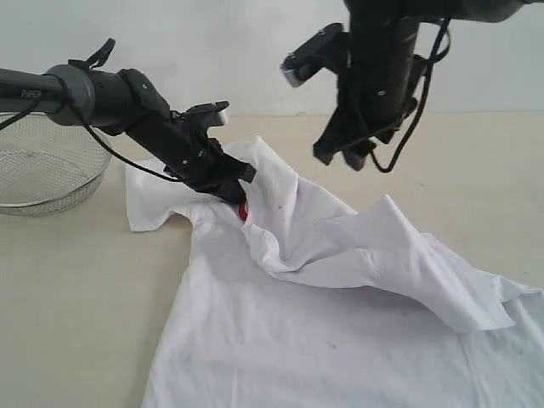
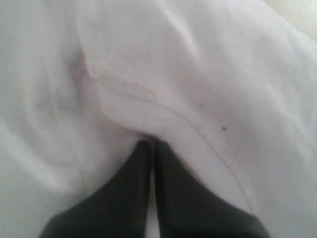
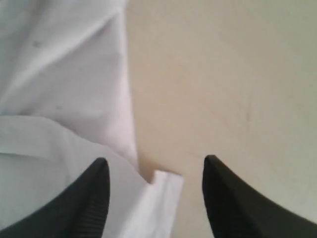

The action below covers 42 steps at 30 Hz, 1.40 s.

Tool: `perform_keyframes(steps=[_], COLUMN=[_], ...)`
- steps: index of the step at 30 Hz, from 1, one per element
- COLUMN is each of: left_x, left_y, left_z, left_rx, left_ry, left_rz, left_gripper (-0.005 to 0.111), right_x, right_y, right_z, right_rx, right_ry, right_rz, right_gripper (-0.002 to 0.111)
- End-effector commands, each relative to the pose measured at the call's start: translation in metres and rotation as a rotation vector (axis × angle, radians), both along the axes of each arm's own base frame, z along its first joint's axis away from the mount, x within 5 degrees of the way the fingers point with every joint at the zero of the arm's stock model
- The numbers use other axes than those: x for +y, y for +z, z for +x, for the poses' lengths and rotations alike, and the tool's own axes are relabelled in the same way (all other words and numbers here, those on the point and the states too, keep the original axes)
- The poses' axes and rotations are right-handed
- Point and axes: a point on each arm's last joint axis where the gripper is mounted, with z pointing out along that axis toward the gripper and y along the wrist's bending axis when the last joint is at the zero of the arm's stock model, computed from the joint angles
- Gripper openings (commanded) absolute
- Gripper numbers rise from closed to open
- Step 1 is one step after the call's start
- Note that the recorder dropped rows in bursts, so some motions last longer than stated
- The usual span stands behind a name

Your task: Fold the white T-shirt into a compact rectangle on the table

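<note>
The white T-shirt (image 1: 340,323) lies crumpled on the table (image 1: 76,297), with one part folded over in a raised ridge through its middle. A bit of red lettering (image 1: 243,211) peeks out under the fold. My left gripper (image 1: 231,191) is low at the shirt's far left part, shut on a pinch of the fabric (image 2: 173,74); its jaws (image 2: 152,143) meet at a seam. My right gripper (image 1: 344,157) hangs above the shirt's far edge, open and holding nothing. Below the right gripper (image 3: 156,161) are a shirt corner (image 3: 163,193) and bare table (image 3: 223,74).
A round silver wire-mesh basket (image 1: 42,170) stands at the far left of the table, behind the left arm. Bare tabletop shows to the left of the shirt and at the far right.
</note>
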Motion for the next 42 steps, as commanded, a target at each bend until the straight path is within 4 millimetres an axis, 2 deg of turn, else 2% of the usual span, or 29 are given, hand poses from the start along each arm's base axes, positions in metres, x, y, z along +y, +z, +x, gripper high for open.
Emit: perform_keyframes(steps=[1, 6, 8, 10, 14, 16, 18, 21, 24, 25, 27, 29, 36, 39, 42], left_x=[0.003, 0.005, 0.006, 0.007, 0.008, 0.008, 0.008, 0.008, 0.008, 0.008, 0.008, 0.008, 0.008, 0.008, 0.008], left_y=[-0.004, -0.004, -0.004, -0.004, -0.004, -0.004, -0.004, -0.004, -0.004, -0.004, -0.004, -0.004, -0.004, -0.004, -0.004], left_z=[-0.003, -0.003, -0.003, -0.003, -0.003, -0.003, -0.003, -0.003, -0.004, -0.004, -0.004, -0.004, -0.004, -0.004, -0.004], left_rx=[0.03, 0.033, 0.039, 0.043, 0.044, 0.044, 0.044, 0.044, 0.048, 0.048, 0.048, 0.048, 0.048, 0.048, 0.048], left_ry=[-0.022, -0.024, -0.025, -0.027, -0.026, -0.026, -0.026, -0.026, -0.029, -0.029, -0.029, -0.029, -0.029, -0.029, -0.029], left_rz=[0.024, 0.029, 0.028, 0.029, 0.029, 0.029, 0.029, 0.029, 0.029, 0.029, 0.029, 0.029, 0.029, 0.029, 0.029], left_gripper=[0.004, 0.004, 0.004, 0.004, 0.004, 0.004, 0.004, 0.004, 0.004, 0.004, 0.004, 0.004, 0.004, 0.004, 0.004], right_x=[-0.064, -0.138, -0.168, -0.188, -0.215, -0.221, -0.225, -0.227, -0.226, -0.226, -0.226, -0.225, -0.209, -0.204, -0.2], right_y=[0.004, 0.004, 0.003, 0.001, 0.001, -0.003, -0.015, -0.043, -0.069, -0.077, -0.085, -0.091, -0.096, -0.103, -0.115], right_z=[0.007, 0.011, 0.01, 0.008, 0.007, 0.005, 0.005, 0.003, 0.002, 0.002, 0.003, 0.004, 0.006, 0.001, -0.008], right_rx=[0.046, 0.064, 0.077, 0.09, 0.065, 0.06, 0.071, 0.153, 0.22, 0.243, 0.264, 0.285, 0.347, 0.403, 0.457], right_ry=[-0.196, -0.385, -0.427, -0.413, -0.338, -0.275, -0.272, -0.3, -0.326, -0.334, -0.347, -0.372, -0.419, -0.455, -0.467], right_rz=[-0.024, -0.009, 0.034, 0.154, 0.577, 0.757, 0.801, 0.8, 0.822, 0.827, 0.831, 0.836, 0.8, 0.72, 0.721], right_gripper=[0.029, 0.0, 0.0, 0.0, 0.0, 0.0, 0.0, 0.003, 0.022, 0.033, 0.051, 0.06, 0.055, 0.055, 0.055])
